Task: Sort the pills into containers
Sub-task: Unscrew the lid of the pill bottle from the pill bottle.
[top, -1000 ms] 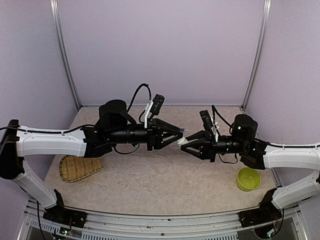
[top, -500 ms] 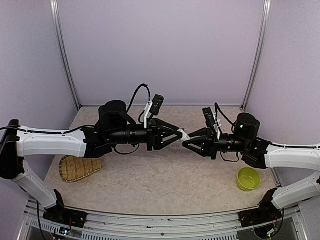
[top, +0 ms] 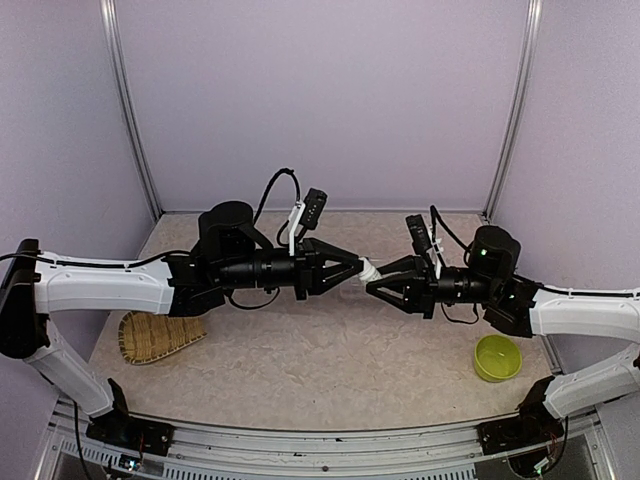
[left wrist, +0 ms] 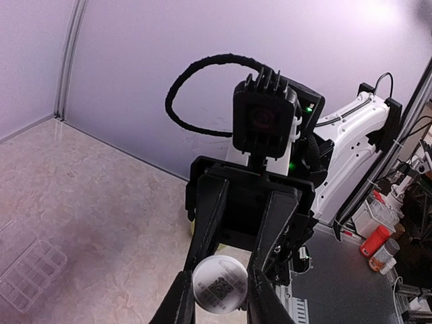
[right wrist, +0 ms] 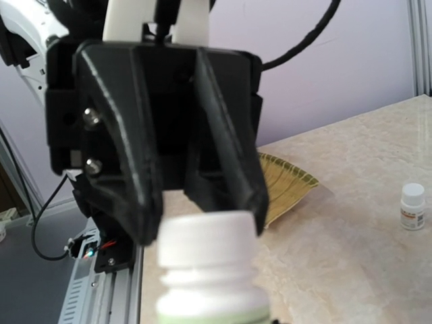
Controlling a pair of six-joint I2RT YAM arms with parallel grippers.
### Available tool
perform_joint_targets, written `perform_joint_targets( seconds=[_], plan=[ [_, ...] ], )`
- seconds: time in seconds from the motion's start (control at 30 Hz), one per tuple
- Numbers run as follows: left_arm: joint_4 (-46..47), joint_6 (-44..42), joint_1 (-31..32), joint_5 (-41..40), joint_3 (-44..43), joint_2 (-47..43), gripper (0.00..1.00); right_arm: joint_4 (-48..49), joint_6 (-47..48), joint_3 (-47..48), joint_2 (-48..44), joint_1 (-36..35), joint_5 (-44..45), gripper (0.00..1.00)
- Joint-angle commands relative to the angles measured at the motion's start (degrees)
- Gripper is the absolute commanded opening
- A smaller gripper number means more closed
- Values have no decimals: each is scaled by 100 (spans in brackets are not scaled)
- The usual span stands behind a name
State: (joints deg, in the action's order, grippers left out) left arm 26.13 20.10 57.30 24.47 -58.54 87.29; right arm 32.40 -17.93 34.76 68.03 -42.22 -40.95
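Landmark: white bottle (top: 367,271), held in the air above the table (top: 330,370), between the two arms.

- Far left of the bottle and nearer the arm bases: woven tray (top: 150,338), flat on the table, partly under the left arm.
- Left wrist view: compartment box (left wrist: 27,273) lies flat on the table, left of the bottle and well apart from it. It is clear plastic with its grid of cells visible. What the cells hold is too small to tell. Whether the lid is up or down, cannot tell.
- Immediately left of the bottle: left gripper (top: 357,266), arm stretched level. Its fingers press on both sides of the cap (right wrist: 206,236), with no gap visible at either side.
- Bottle: lying roughly level, cap end toward the left arm. White cap, pale body with a greenish band just under the neck.
- Immediately right of the bottle: right gripper (top: 374,284), fingers clamped on the bottle body, facing the left gripper head-on.
- Right wrist view: a second small bottle (right wrist: 412,206) stands upright on the table, right of the held bottle and well apart from it.
- Far right of the bottle and nearer the bases: lime-green bowl (top: 496,357), upright on the table.
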Motion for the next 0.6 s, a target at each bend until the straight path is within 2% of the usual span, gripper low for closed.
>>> perform_joint_targets(
  seconds=[0.0, 0.1, 0.57],
  plan=[
    [17, -15, 70, 172, -12, 73, 20, 2, -44, -12, 0, 64, 140, 3],
    [1, 8, 70, 122, -16, 65, 16, -14, -32, -19, -5, 64, 155, 3],
    [-125, 685, 115, -967, 22, -262, 16, -368, 396, -56, -167, 64, 476, 3]
  ],
)
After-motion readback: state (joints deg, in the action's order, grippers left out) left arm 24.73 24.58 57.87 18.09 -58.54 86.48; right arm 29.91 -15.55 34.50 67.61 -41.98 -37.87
